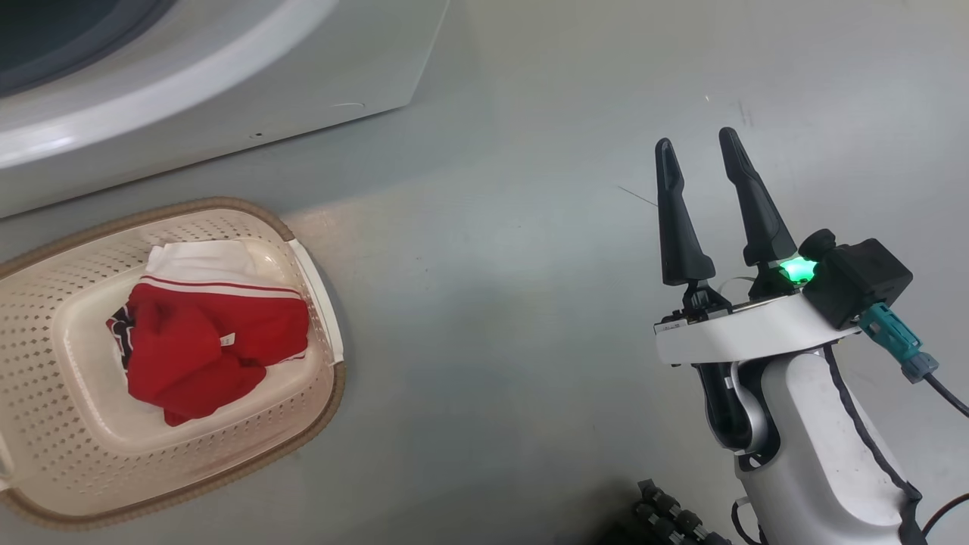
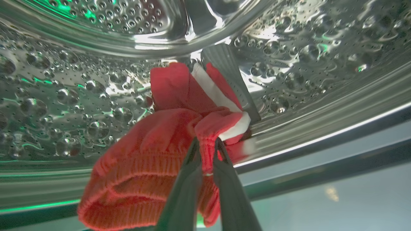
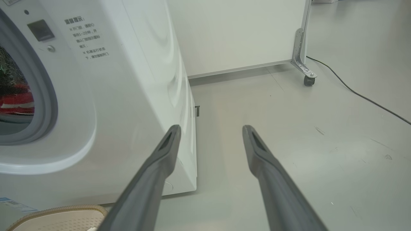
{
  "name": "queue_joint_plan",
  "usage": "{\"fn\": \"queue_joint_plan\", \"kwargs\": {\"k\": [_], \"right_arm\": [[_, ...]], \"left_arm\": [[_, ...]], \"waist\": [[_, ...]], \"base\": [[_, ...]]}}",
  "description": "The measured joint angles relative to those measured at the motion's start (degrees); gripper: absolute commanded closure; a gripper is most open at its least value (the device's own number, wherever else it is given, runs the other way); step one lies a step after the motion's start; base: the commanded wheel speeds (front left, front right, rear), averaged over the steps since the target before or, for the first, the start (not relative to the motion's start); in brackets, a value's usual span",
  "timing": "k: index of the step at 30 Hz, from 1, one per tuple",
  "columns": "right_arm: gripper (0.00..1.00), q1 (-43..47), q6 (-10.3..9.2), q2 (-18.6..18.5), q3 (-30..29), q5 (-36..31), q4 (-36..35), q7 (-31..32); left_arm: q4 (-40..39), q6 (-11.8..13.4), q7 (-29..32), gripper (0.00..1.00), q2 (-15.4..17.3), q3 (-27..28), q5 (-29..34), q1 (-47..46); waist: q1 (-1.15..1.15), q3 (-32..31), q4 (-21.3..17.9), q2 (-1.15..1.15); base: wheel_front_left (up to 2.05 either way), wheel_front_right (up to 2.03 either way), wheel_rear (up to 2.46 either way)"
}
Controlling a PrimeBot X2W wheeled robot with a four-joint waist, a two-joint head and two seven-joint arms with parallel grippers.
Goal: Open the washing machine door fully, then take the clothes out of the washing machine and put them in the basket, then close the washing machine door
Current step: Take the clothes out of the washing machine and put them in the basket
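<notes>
In the left wrist view my left gripper (image 2: pixel 206 144) is inside the steel drum (image 2: pixel 64 96) of the washing machine (image 3: pixel 135 83), shut on a fold of the red clothes (image 2: pixel 167 138) with a white stripe. More red clothes (image 1: pixel 204 341) with white trim lie in the cream basket (image 1: pixel 45 393) on the floor below the machine's front (image 1: pixel 227 76). Red cloth (image 3: pixel 14 99) shows through the machine's opening. My right gripper (image 1: pixel 700 144) hangs open over bare floor to the right, holding nothing; its fingers (image 3: pixel 160 160) point past the machine's corner. The door is out of view.
A white panel on a castor wheel (image 3: pixel 309 80) stands behind the machine, and a black cable (image 3: pixel 359 94) runs across the grey floor on the right. The basket rim (image 3: pixel 57 210) sits right below the machine's front.
</notes>
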Motion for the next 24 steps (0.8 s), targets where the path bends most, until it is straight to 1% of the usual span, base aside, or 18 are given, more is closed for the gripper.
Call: {"fn": "queue_joint_plan", "kwargs": {"k": [4,7,15,24], "right_arm": [[0.0,0.0,0.03,-0.02,-0.68,-0.8,0.27,0.0],[0.0,0.0,0.05,-0.02,-0.8,-1.23,0.51,0.0],[0.0,0.12,0.26,-0.04,-1.68,-3.3,1.46,0.0],[0.0,1.57,1.1,-0.07,-3.23,-5.2,2.5,0.0]], "left_arm": [[-1.26,0.0,-3.91,1.0,-1.7,0.22,-0.35,0.29],[-1.72,0.0,-6.09,1.0,-2.37,0.58,-0.57,0.91],[-3.83,0.0,-15.05,1.0,-5.65,1.8,-2.75,5.08],[-7.54,0.02,-25.12,1.0,-9.68,2.7,-4.0,10.59]], "waist": [[0.0,-0.69,1.09,0.0],[0.0,-1.08,1.63,0.0],[0.0,-3.01,3.7,0.0],[0.0,-5.81,6.23,0.0]], "base": [[0.0,0.0,0.0],[0.0,0.0,0.0],[0.0,0.0,0.0],[0.0,0.0,0.0]]}}
